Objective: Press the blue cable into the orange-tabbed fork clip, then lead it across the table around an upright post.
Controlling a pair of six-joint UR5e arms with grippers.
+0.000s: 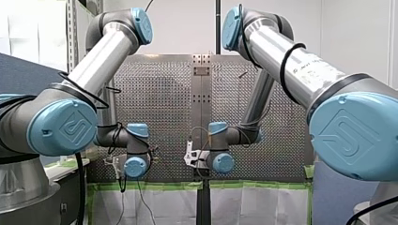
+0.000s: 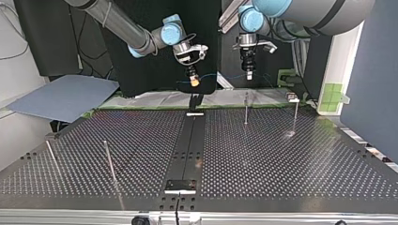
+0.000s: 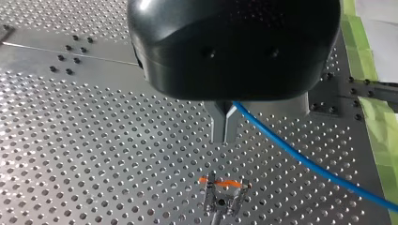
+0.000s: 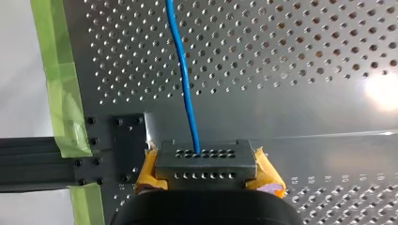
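Observation:
In the left wrist view my left gripper [image 3: 224,138] has its metal fingers shut on the blue cable [image 3: 305,161], which trails off to one side. The orange-tabbed fork clip [image 3: 223,186] stands on the perforated plate just ahead of and below the fingertips, with no cable in it. In the right wrist view my right gripper [image 4: 199,153], with yellow pads, is shut on the same blue cable [image 4: 183,70], which runs straight ahead over the plate. The top view shows both grippers above the table's far edge, my left gripper [image 2: 249,74] at the right, my right gripper [image 2: 193,82] at the left.
Thin upright posts stand on the perforated table [image 2: 141,154]: two near the far right [image 2: 246,108] [image 2: 295,115] and two near the front left [image 2: 109,161] [image 2: 51,157]. A dark rail [image 2: 187,150] runs down the middle. Green tape [image 4: 61,93] lines the far edge.

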